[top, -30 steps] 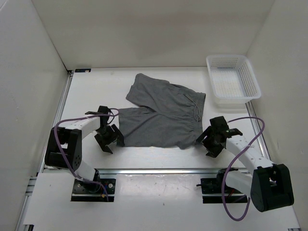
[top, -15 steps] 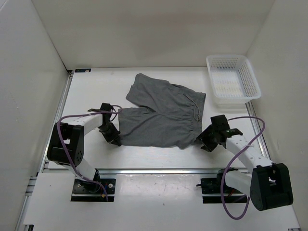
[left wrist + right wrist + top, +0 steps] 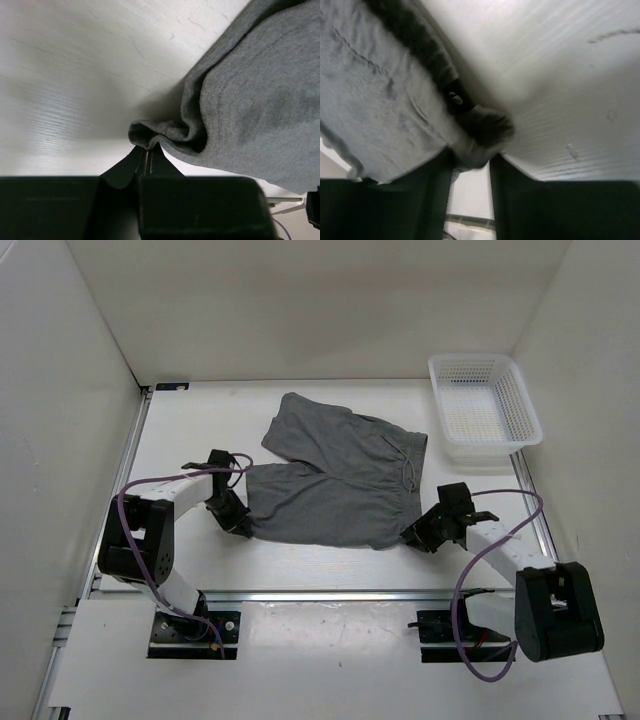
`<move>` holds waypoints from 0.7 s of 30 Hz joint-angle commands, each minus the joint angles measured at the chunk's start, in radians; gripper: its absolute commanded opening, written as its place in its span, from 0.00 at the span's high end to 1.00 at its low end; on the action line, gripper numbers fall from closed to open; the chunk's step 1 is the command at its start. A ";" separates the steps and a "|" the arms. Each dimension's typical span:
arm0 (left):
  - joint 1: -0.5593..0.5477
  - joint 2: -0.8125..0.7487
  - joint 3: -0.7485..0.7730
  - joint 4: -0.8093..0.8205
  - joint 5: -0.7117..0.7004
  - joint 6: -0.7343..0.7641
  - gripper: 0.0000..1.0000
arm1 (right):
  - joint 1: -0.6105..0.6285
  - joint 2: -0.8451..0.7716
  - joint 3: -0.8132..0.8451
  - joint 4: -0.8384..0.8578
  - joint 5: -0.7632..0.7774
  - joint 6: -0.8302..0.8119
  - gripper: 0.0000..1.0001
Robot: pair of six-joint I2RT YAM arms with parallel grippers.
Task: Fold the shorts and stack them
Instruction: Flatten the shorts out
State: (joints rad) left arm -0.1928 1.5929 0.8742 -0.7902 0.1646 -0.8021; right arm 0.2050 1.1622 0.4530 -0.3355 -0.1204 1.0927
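I see the shorts (image 3: 335, 475) spread flat around the middle of the bench (image 3: 200, 430). The waistband faces the right edge and the two legs point toward the left edge. One leg angles toward the far edge; the other lies nearer me, along the side of the garment closest to the near edge. The drawstring (image 3: 410, 465) trails across the fabric just inside the waistband.

My left fingers (image 3: 238, 523) sit at the near-left corner of the nearer leg. In the left wrist view those fingers (image 3: 125, 167) are drawn together, tips meeting, with a small rolled lip of the hem of the shorts (image 3: 250, 100) pinched between them. The cloth beside the pinch is puckered and lifts slightly off the bench (image 3: 75, 75).

My right fingers (image 3: 415, 537) are at the near-right corner of the garment, by the waistband end. From the right wrist camera those fingers (image 3: 427, 185) are still apart and closing, with a bunched wad of the shorts (image 3: 380, 90) at their tips, so I read them as not yet clamped on the fabric. The bench (image 3: 560, 75) shows pale beside it.

Both arms reach in low from the near edge. A white mesh basket (image 3: 485, 405) stands at the far-right corner of the bench, apart from the shorts.
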 commanded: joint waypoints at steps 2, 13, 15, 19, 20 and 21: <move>-0.004 -0.051 0.068 -0.016 -0.016 -0.005 0.90 | -0.033 0.040 0.044 0.046 -0.025 -0.026 0.87; 0.062 -0.082 0.558 -0.285 -0.089 0.053 0.90 | -0.081 0.011 0.481 -0.184 0.110 -0.258 1.00; 0.062 -0.096 0.597 -0.314 -0.103 0.063 0.90 | -0.081 -0.021 0.516 -0.212 0.110 -0.293 1.00; 0.062 -0.193 0.527 -0.325 -0.112 0.072 0.90 | -0.081 -0.100 0.439 -0.264 0.100 -0.330 1.00; 0.062 -0.214 0.450 -0.316 -0.112 0.072 0.90 | -0.081 -0.120 0.406 -0.275 0.091 -0.330 1.00; 0.062 -0.235 0.403 -0.316 -0.103 0.072 0.90 | -0.081 -0.166 0.330 -0.286 0.091 -0.330 1.00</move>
State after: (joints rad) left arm -0.1425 1.4265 1.3785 -1.0290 0.1104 -0.7540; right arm 0.1341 1.0672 0.8951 -0.5041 -0.0669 0.8230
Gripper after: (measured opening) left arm 0.118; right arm 0.090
